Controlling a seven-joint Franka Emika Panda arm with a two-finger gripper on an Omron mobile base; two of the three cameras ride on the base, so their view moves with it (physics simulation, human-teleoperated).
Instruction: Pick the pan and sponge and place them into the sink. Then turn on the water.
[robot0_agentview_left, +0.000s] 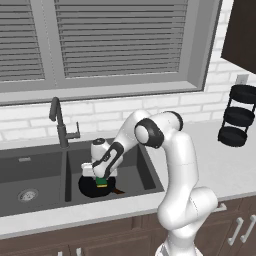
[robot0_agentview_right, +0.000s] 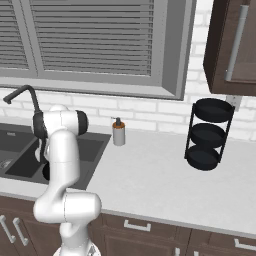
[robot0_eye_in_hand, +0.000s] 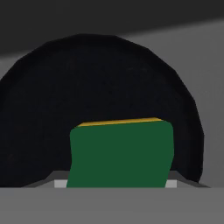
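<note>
Dark grey sink (robot0_agentview_left: 150, 175): the black frying pan (robot0_agentview_left: 89, 187) is seen lying flat in its right basin. The sponge (robot0_agentview_left: 101, 182) is held directly above the pan, clamped between the jaws of the gripper (robot0_agentview_left: 101, 180), so only a straight downward release is judged necessary.

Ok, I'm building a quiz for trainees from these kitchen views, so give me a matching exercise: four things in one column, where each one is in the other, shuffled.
Things:
1. pan
2. sponge
3. soap bottle
4. black rack

Places:
A. on the counter by the wall, right of the sink
B. between the fingers of the gripper, over the pan
C. far right on the counter, under the cabinet
D. on the floor of the right basin

Pairs: 1-D, 2-B, 3-A, 4-C
</note>
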